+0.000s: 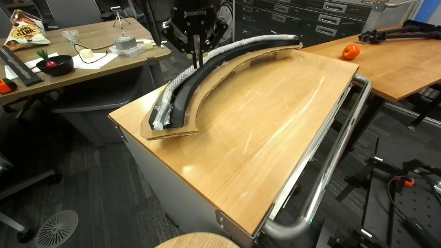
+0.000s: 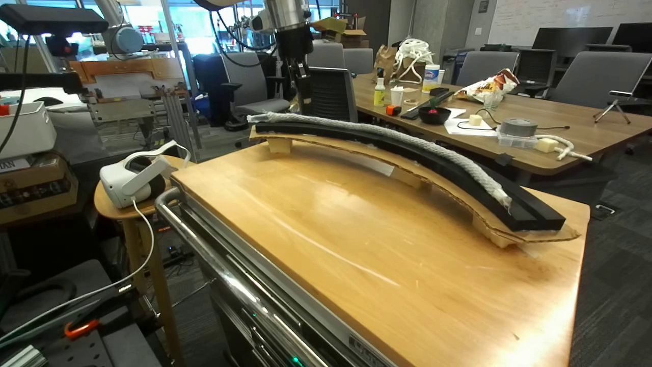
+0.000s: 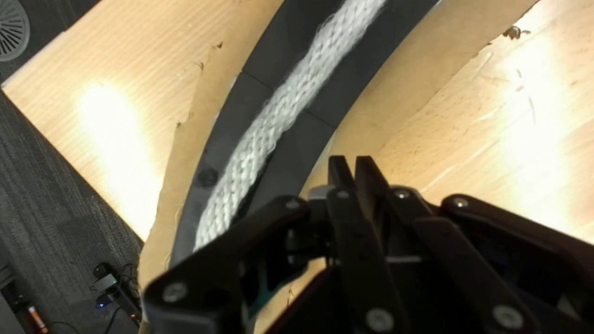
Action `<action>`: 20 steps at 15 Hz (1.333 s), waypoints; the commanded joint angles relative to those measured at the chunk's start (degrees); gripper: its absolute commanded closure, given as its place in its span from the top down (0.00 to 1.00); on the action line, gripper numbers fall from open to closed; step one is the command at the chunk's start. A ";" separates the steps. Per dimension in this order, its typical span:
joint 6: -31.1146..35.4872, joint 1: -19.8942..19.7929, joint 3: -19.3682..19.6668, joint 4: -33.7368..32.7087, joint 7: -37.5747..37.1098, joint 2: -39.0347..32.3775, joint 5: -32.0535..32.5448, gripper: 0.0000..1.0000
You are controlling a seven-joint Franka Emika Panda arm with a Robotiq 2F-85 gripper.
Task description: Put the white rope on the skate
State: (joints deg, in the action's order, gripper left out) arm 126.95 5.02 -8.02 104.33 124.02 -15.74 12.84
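Note:
The white rope, a braided pale cord, runs along the skate, a black curved track. In the wrist view the rope lies along the track's middle, with black skate on both sides. A taped, translucent rope tip sits at the skate's near end in an exterior view. Toward the opposite end the rope stops short of the skate's blunt tip, over its inner wall; I cannot tell whether that tip is down in the groove. My gripper is shut, empty, above and apart from the rope.
Brown cardboard lies under the skate, raised on small blocks over the wooden cart top. A chrome handle lines the cart's side. A stool with a headset stands close by. A cluttered table stands behind.

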 commanded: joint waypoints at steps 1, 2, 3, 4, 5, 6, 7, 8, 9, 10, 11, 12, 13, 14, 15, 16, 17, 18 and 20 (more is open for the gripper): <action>-1.31 0.66 0.00 -3.68 -2.14 -1.39 0.23 0.00; -1.20 0.73 -0.15 -4.15 -2.28 -1.79 0.16 0.00; -1.01 0.89 -0.36 -4.78 -2.39 -2.39 0.08 0.00; -1.12 1.13 -0.55 -5.41 -2.53 -3.00 0.22 0.26; -1.42 1.35 -0.71 -6.09 -2.75 -3.62 0.19 0.28; -1.62 1.60 -0.89 -6.81 -3.07 -4.30 0.08 0.34; -1.93 1.86 -1.06 -7.52 -3.39 -4.96 -0.11 0.43; -2.08 2.18 -1.15 -8.12 -3.84 -5.60 -0.04 0.50; -2.06 2.45 -1.29 -8.75 -4.27 -6.22 -0.12 0.58; -2.12 2.66 -1.38 -9.25 -4.59 -6.74 -0.16 0.65; -2.20 2.86 -1.47 -9.80 -4.93 -7.27 -0.22 0.72; -2.40 3.02 -1.55 -10.30 -5.24 -7.77 -0.26 0.81; -2.65 3.13 -1.59 -10.77 -5.51 -8.22 -0.25 0.87; -2.87 3.19 -1.62 -11.21 -5.75 -8.64 -0.31 0.96; -3.09 3.19 -1.64 -11.55 -5.99 -9.01 -0.41 0.96; -3.23 3.13 -1.68 -11.87 -6.26 -9.39 -0.63 0.96; -3.46 3.04 -1.74 -12.17 -6.36 -9.72 -0.86 0.96; -3.80 2.93 -1.82 -12.44 -6.45 -10.07 -1.24 0.90; -4.33 2.79 -1.90 -12.85 -6.70 -10.70 -1.93 0.74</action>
State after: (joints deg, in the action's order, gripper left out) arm 124.97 7.95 -9.43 94.64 118.09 -24.73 12.19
